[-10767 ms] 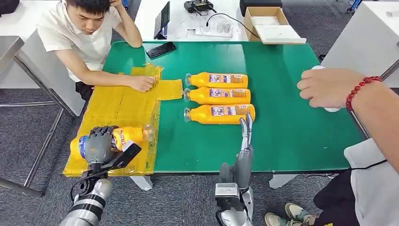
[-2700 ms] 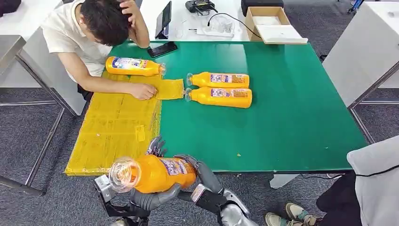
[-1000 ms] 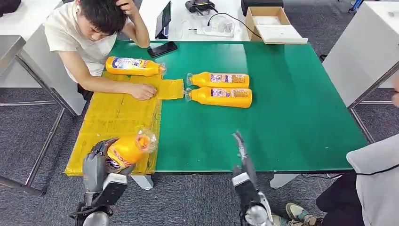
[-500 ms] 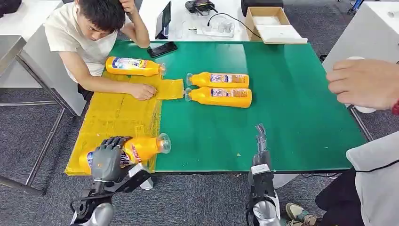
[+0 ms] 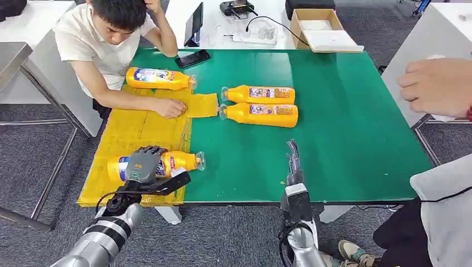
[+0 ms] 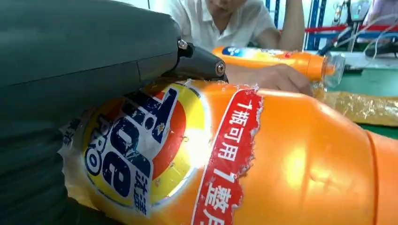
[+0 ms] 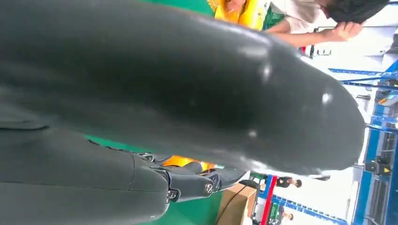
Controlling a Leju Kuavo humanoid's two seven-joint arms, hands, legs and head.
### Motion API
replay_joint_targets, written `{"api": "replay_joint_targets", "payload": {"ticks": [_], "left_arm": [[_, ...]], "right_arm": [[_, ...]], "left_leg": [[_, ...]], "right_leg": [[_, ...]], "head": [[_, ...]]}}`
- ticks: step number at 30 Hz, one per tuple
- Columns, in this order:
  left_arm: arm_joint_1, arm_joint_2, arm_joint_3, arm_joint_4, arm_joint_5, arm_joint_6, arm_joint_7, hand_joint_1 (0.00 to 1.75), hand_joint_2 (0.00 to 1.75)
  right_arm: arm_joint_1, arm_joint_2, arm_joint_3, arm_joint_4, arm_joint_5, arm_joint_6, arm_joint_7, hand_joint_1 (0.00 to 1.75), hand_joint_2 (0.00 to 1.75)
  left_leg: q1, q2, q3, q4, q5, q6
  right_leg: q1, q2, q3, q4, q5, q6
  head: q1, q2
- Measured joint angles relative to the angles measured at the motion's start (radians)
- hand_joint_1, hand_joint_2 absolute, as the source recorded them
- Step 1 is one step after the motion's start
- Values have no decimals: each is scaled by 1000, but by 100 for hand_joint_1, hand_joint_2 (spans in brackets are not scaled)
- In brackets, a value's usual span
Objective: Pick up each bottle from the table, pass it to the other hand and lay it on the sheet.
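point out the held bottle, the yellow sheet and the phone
held bottle (image 5: 178,162), head view, on its orange shoulder beside the left hand (image 5: 142,165)
yellow sheet (image 5: 136,130), head view, on a bare middle part
phone (image 5: 191,58), head view, on its dark screen

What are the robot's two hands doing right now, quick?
Left hand: holding an orange bottle over the yellow sheet.
Right hand: open, holding nothing, fingers straight, over the green table.
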Motion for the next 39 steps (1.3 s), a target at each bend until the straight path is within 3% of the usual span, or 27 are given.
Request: {"api": "replay_joint_targets", "payload": {"ticks": [14,15,16,17,18,23,26,39], "left_arm": [[-37,-5,-1,61,3,-5,-2,175,175],[-38,-5,-1,62,3,-6,-2,150,175],[-38,-5,-1,63,6,-9,-5,103,175],[-40,-5,-1,64,12,-17,-10,7,175],[-42,-5,-1,66,22,-28,-19,0,175],[-55,-3,0,64,152,-145,-126,0,175],[-33,-1,-2,35,195,-131,-173,0,175],[61,4,-120,-193,280,-233,-189,0,175]], "right_arm": [[-4,5,1,28,0,3,0,0,0],[-4,5,1,29,0,3,0,0,0],[-5,5,1,30,-1,3,0,0,0],[-5,6,1,31,-5,5,0,0,0],[-5,6,1,32,-13,8,3,0,0],[-7,7,0,34,-39,26,6,0,0],[-9,8,-1,39,-44,23,-3,0,0],[-9,14,-5,48,-7,-55,-64,0,0]], "left_leg": [[0,0,1,0,4,-2],[0,0,1,0,4,-2],[0,0,1,0,4,-2],[0,0,1,0,4,-2],[0,0,1,0,5,-2],[0,-2,1,0,5,-2],[0,-1,1,0,5,-2],[0,-2,-5,0,4,-2]], "right_leg": [[0,0,1,1,3,-2],[0,0,1,1,3,-2],[0,0,1,1,3,-2],[0,0,1,1,3,-2],[0,0,1,1,3,-2],[0,-1,2,1,3,-2],[0,0,1,1,3,-2],[0,-1,-5,0,3,-2]], "head": [[0,0],[0,0],[0,0],[0,0],[0,0],[0,0],[0,0],[0,0]]}}
